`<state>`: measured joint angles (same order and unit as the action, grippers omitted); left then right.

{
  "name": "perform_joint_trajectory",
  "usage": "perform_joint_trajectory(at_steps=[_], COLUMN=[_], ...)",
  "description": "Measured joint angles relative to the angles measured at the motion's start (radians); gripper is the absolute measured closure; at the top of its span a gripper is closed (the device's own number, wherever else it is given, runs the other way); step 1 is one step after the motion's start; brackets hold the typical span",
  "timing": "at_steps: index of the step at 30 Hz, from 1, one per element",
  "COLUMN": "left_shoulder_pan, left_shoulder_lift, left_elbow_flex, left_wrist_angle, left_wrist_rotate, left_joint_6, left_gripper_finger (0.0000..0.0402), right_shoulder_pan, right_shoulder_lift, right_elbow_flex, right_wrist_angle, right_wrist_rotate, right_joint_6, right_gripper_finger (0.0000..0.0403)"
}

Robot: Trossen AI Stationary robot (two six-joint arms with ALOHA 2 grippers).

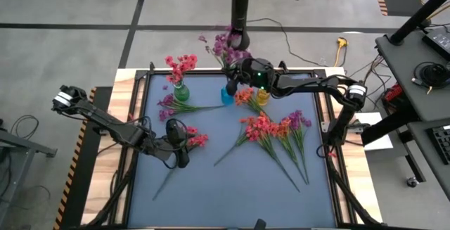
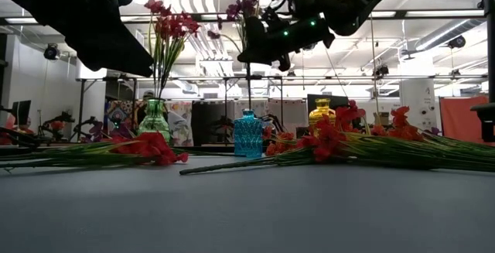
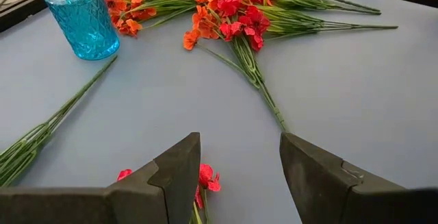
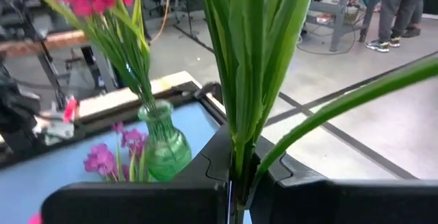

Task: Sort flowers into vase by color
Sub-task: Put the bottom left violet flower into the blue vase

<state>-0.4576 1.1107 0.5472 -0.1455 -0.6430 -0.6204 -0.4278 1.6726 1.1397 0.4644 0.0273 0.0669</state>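
My right gripper (image 4: 236, 183) is shut on a purple flower sprig (image 1: 223, 46) and holds it upright over the blue vase (image 2: 249, 133). The sprig's thin stem (image 2: 248, 87) reaches down to the vase's mouth. A green vase (image 1: 181, 92) holds pink-red flowers (image 1: 181, 64). A yellow vase (image 1: 263, 97) stands right of the blue one. My left gripper (image 3: 239, 172) stands open over a pink-red sprig (image 3: 206, 178) lying on the mat, without touching it. Another purple sprig (image 1: 170, 106) lies near the green vase. My right gripper pinches the purple sprig's green stem bundle (image 4: 241, 157) between its two fingers, below the leaves and blossoms. The fingers come in level from the table's right and lie across the stem. The sprig stands upright, blossoms on top, with its lower stem hanging toward the blue vase.
A heap of orange-red, pink-red and purple sprigs (image 1: 273, 130) lies right of the mat's centre, stems pointing toward the near edge. Orange blossoms (image 1: 246, 96) lie between the blue and yellow vases. The strip along the near edge of the blue mat (image 1: 232, 195) is bare.
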Motion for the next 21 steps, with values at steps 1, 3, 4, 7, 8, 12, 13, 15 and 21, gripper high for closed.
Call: perform_joint_trajectory(at_steps=[1, 3, 4, 7, 8, 12, 13, 15, 21], left_shoulder_pan=[0.000, 0.000, 0.000, 0.000, 0.000, 0.000, 0.000, 0.000, 0.000], left_shoulder_lift=[0.000, 0.000, 0.000, 0.000, 0.000, 0.000, 0.000, 0.000, 0.000], left_elbow_flex=[0.000, 0.000, 0.000, 0.000, 0.000, 0.000, 0.000, 0.000, 0.000], left_wrist_angle=[0.000, 0.000, 0.000, 0.001, 0.001, 0.002, 0.002, 0.002, 0.002], left_wrist_rotate=[0.000, 0.000, 0.000, 0.000, 0.000, 0.000, 0.000, 0.000, 0.000], left_joint_6=[0.000, 0.000, 0.000, 0.000, 0.000, 0.000, 0.000, 0.000, 0.000], left_gripper_finger=[0.0217, 0.0217, 0.0217, 0.0217, 0.0217, 0.0217, 0.0217, 0.0217, 0.0217], right_shoulder_pan=[0.000, 0.000, 0.000, 0.000, 0.000, 0.000, 0.000, 0.000, 0.000], right_shoulder_lift=[0.000, 0.000, 0.000, 0.000, 0.000, 0.003, 0.003, 0.003, 0.003], right_elbow_flex=[0.000, -0.004, -0.004, -0.013, -0.016, -0.031, -0.035, -0.043, -0.047], right_wrist_angle=[-0.001, 0.001, 0.001, 0.001, 0.001, 0.002, 0.004, 0.003, -0.061], right_wrist_rotate=[0.000, 0.000, 0.000, 0.000, 0.000, 0.000, 0.000, 0.000, 0.000], right_joint_6=[-0.003, -0.007, -0.010, -0.015, -0.017, -0.027, -0.032, -0.033, -0.026], right_gripper_finger=[0.0385, 0.0385, 0.0385, 0.0385, 0.0385, 0.0384, 0.0382, 0.0373, 0.0315])
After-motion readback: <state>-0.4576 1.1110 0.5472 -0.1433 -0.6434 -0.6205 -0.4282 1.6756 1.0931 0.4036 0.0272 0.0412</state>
